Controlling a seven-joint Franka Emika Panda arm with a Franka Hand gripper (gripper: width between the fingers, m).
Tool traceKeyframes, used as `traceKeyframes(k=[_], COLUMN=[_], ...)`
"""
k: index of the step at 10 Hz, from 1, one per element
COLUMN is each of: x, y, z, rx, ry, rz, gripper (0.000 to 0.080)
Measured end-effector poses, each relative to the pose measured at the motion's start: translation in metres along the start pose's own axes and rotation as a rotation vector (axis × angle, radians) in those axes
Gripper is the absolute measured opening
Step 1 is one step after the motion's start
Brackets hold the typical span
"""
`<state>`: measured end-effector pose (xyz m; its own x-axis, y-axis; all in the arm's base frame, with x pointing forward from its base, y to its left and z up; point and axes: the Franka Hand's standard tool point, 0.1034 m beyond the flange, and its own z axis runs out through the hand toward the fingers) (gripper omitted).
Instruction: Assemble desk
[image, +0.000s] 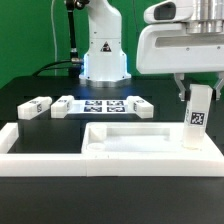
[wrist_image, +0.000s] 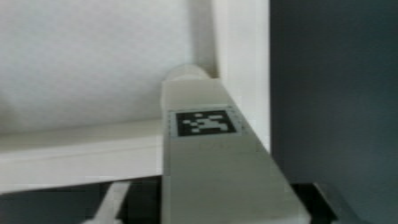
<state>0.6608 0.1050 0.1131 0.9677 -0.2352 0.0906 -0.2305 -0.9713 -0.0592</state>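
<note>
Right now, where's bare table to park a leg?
Bare black tabletop between the flat tagged marker board, the white rimmed desk top and the long white border bar. Crowded at the exterior view's right: gripper holds a white square leg there.

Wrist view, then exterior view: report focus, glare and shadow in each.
Wrist view: soft throughout; the leg held in the gripper looms close, its tag smeared, no glare. Exterior view: sharper and evenly lit; the white desk top is bright and nearly washed out, with only faint shading inside its rim.
</note>
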Motion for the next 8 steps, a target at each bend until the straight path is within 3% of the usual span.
traceKeyframes(k=[3, 5, 7, 8], x=[0.001, 0.002, 0.002, 0.002], y=[0.006, 0.010, 0.014, 0.014], z=[0.002, 0.002, 0.002, 0.003], rx=[0.004, 0.040, 0.097, 0.093], ry=[-0.002, -0.027, -0.075, -0.079], rz=[0.299, 0.678, 0.938, 1.034], gripper=[0.0299, 0.0296, 0.0297, 0.0297])
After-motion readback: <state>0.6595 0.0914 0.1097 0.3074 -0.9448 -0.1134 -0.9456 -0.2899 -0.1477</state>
